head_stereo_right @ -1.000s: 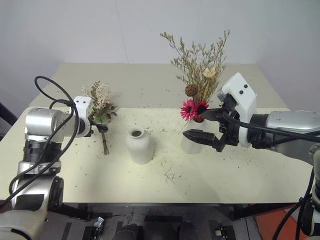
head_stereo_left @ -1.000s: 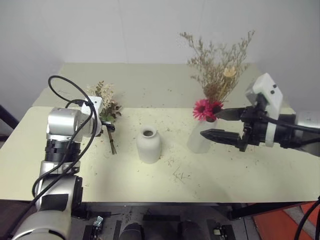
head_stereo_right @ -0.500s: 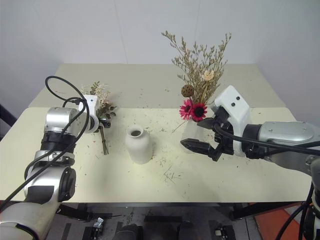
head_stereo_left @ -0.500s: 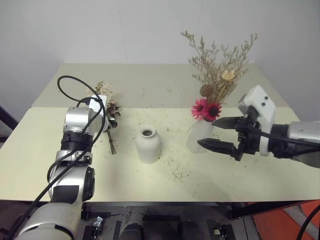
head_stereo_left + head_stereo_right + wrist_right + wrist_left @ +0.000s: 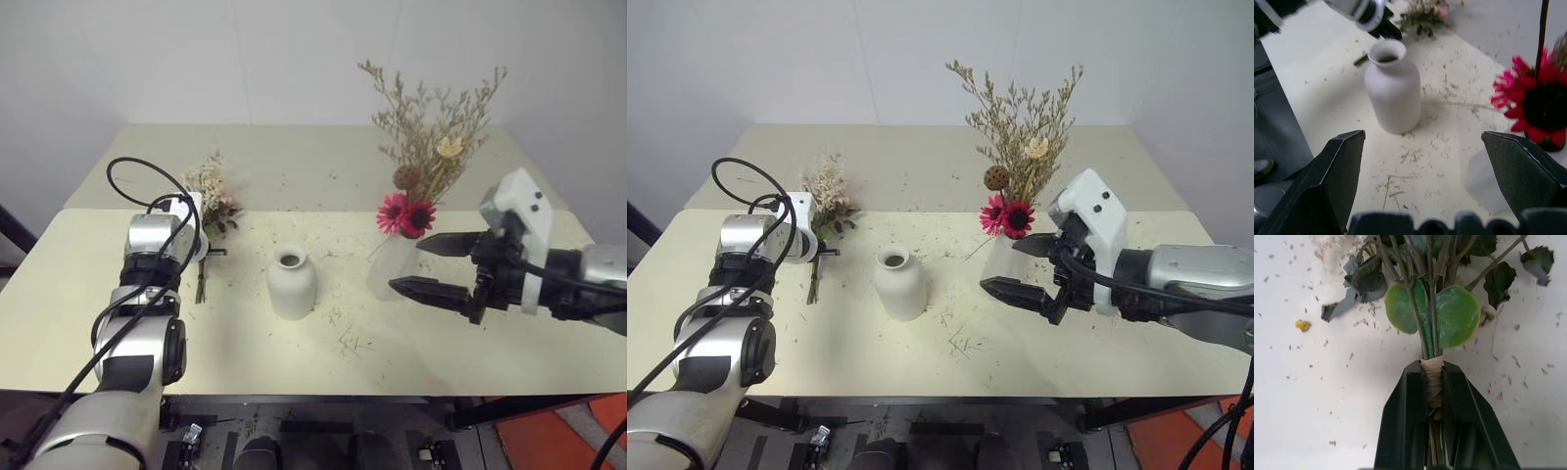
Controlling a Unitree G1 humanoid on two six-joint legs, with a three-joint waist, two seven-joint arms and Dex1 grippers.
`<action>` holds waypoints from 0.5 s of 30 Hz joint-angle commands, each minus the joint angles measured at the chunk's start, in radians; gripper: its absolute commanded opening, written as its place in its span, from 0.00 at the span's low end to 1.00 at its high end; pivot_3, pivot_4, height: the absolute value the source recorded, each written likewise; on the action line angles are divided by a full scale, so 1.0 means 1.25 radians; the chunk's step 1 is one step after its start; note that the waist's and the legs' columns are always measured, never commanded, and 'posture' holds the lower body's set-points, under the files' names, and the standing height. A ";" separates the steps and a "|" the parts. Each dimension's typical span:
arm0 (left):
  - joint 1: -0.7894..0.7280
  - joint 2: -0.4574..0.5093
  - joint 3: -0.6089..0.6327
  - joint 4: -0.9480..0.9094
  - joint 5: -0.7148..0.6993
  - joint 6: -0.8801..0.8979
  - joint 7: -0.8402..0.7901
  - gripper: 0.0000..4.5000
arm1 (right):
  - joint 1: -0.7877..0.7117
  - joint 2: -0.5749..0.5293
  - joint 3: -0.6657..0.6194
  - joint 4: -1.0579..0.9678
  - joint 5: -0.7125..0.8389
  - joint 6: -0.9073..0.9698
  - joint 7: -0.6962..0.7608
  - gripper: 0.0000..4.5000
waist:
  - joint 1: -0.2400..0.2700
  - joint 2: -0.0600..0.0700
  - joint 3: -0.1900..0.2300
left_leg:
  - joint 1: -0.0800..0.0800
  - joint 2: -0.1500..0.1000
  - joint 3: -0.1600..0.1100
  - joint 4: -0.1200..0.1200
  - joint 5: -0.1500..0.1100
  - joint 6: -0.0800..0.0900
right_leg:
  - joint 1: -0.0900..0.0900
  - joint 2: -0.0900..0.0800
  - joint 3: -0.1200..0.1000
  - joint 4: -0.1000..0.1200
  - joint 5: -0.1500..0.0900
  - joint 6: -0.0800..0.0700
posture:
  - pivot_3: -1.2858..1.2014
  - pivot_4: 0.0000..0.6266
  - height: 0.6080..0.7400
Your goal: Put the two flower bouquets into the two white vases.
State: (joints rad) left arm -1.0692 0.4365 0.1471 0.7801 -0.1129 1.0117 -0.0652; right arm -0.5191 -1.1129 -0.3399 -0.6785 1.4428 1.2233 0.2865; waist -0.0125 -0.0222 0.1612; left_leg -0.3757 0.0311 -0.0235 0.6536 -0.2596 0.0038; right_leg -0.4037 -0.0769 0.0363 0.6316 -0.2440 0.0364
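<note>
On the tabletop [image 5: 118,294], my left end effector [image 5: 1433,382] is clenched on the rose bouquet's [image 5: 209,191] tied stems at far left. The empty round vase [image 5: 292,283] stands mid-table. Right of it, the daisy bouquet [image 5: 428,147] sits in the tall vase [image 5: 388,268], my right end effector [image 5: 436,266] spread wide just beside it, holding nothing.

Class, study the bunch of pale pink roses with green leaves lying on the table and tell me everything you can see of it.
The bunch of pale pink roses with green leaves and cream filler lies flat on the cream table, blooms pointing away from the robot. Its thin brownish stems are bound with tan twine, above which sit two round green leaves and darker, curled ones. The left gripper is shut on the stems at that binding. Bits of dried plant litter the table around it.
</note>
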 commanded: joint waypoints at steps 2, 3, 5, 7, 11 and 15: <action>0.004 0.012 0.034 -0.128 -0.015 -0.075 -0.007 0.03 | 0.026 -0.023 -0.037 -0.015 0.013 -0.046 -0.001 1.00 | 0.000 0.000 0.000 | 0.000 0.000 0.000 0.000 0.000 0.000 | 0.000 0.000 0.000 0.000 0.000 0.000 | 0.52 0.24 1.00; 0.013 0.021 0.062 -0.190 -0.051 -0.072 -0.041 0.03 | 0.040 -0.027 -0.049 -0.021 0.012 -0.052 0.003 1.00 | 0.000 0.000 0.000 | 0.000 0.000 0.000 0.000 0.000 0.000 | 0.000 0.000 0.000 0.000 0.000 0.000 | 0.52 0.24 1.00; 0.030 0.042 0.118 -0.302 -0.127 -0.064 -0.121 0.03 | 0.070 -0.034 -0.079 -0.034 0.006 -0.065 0.018 1.00 | -0.001 0.000 0.000 | -0.001 0.001 0.000 0.000 0.000 -0.001 | -0.001 0.000 0.000 0.001 0.000 0.000 | 0.52 0.24 1.00; 0.072 0.056 0.156 -0.415 -0.184 -0.135 -0.201 0.03 | 0.103 -0.039 -0.113 -0.047 -0.006 -0.076 0.036 1.00 | -0.002 0.000 0.000 | -0.002 0.001 0.000 0.000 0.001 -0.001 | -0.001 0.000 0.000 0.001 0.000 0.000 | 0.52 0.24 1.00; 0.115 0.084 0.290 -0.523 -0.392 -0.169 -0.411 0.03 | 0.218 -0.030 -0.206 -0.092 -0.083 -0.108 0.125 1.00 | 0.001 0.000 0.000 | -0.002 0.001 0.001 0.000 0.001 -0.002 | -0.001 0.000 0.000 0.000 0.000 0.000 | 0.52 0.24 1.00; 0.144 0.098 0.331 -0.528 -0.499 -0.230 -0.566 0.03 | 0.314 -0.013 -0.240 -0.120 -0.198 -0.168 0.191 1.00 | 0.001 0.000 0.000 | 0.001 0.001 0.001 0.003 0.001 -0.002 | 0.002 0.001 0.000 -0.001 0.000 0.000 | 0.52 0.24 1.00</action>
State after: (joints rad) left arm -0.8855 0.5469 0.5434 0.1506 -0.6694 0.7638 -0.6894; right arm -0.1353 -1.1338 -0.5961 -0.8151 1.2448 1.0701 0.4902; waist -0.0114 -0.0216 0.1607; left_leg -0.3737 0.0327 -0.0228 0.6586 -0.2586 0.0019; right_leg -0.4005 -0.0761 0.0361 0.6300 -0.2441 0.0369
